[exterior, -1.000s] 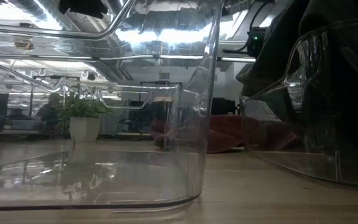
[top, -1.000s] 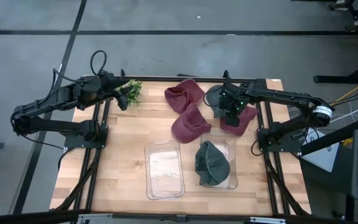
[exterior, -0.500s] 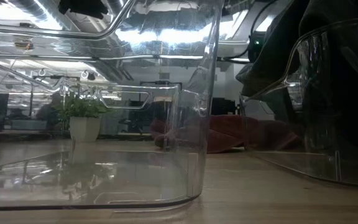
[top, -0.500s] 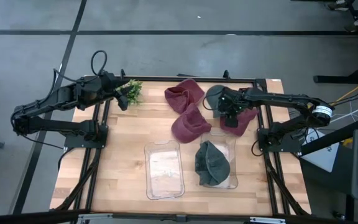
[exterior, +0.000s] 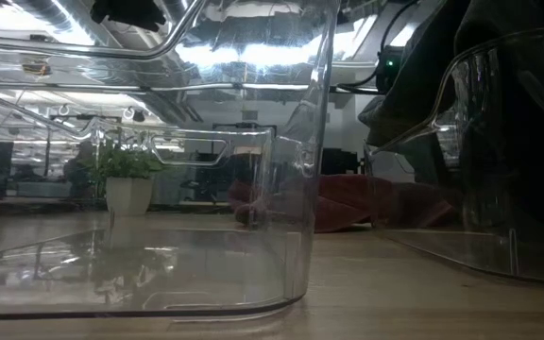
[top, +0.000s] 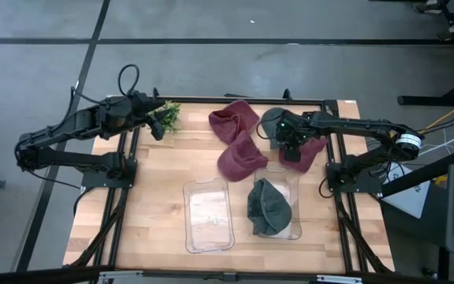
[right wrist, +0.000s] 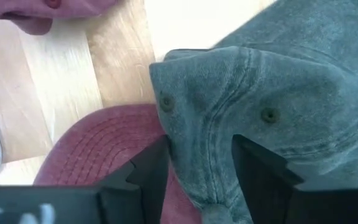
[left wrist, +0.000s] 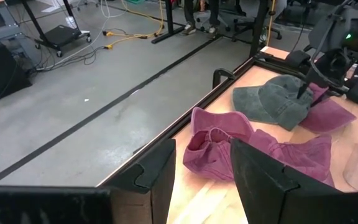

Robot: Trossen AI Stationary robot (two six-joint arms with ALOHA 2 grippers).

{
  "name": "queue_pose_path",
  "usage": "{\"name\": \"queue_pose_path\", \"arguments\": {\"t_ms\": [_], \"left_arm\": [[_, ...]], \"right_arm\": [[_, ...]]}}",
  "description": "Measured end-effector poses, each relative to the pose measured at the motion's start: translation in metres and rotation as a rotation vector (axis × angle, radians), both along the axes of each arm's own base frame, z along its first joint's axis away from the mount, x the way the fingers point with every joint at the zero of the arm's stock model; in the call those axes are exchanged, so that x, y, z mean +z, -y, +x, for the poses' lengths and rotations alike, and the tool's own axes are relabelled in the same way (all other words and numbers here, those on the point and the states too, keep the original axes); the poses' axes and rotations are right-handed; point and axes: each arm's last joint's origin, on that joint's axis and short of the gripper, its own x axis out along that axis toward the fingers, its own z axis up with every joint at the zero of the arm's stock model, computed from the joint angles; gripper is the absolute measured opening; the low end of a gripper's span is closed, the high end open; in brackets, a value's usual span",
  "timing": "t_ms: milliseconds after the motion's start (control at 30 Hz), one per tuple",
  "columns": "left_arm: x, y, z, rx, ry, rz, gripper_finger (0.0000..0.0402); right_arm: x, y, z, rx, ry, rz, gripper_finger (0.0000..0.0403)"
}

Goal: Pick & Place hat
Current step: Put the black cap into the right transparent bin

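A grey-green hat point(top: 269, 120) lies at the table's far right, its edge lapping over a maroon hat point(top: 306, 156). My right gripper point(top: 290, 140) points down at it, open, with a raised fold of the crown point(right wrist: 197, 124) between its fingers. Two more maroon hats point(top: 233, 120) point(top: 241, 156) lie at the far middle. Another grey-green hat point(top: 268, 207) sits in the right clear bin point(top: 296, 207). My left gripper point(top: 154, 114) waits open at the far left by a small plant point(top: 169, 115). My right gripper comes at the grey-green hat from above, pointing almost straight down. Its two fingers point(right wrist: 143, 171) stand on either side of a raised fold of the crown point(right wrist: 191, 106). Whether the pads touch the cloth I cannot tell. The hat lies on the table and the maroon hat point(right wrist: 98, 143).
An empty clear bin point(top: 187, 217) stands at the near middle, left of the bin holding the hat. The potted plant point(exterior: 126, 179) stands at the far left corner. Bare wood lies on the left half of the table point(top: 148, 181).
My right gripper has tipped more steeply downward over the grey-green hat at the far right and then kept still. The hats have not moved.
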Motion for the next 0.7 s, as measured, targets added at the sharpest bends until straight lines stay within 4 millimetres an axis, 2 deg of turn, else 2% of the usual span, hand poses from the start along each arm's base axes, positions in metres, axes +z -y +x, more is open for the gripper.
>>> {"name": "queue_pose_path", "arguments": {"t_ms": [400,700], "left_arm": [[0.0000,0.0001,0.0001,-0.005,0.000,-0.002,0.0148],[-0.0003,0.0001,0.0000,-0.004,-0.002,-0.003,0.0148]], "right_arm": [[-0.0001,-0.0003,0.0000,-0.009,0.007,0.015,0.0017],[-0.0004,-0.0015,-0.0004,-0.050,0.022,0.058,0.0004]]}}
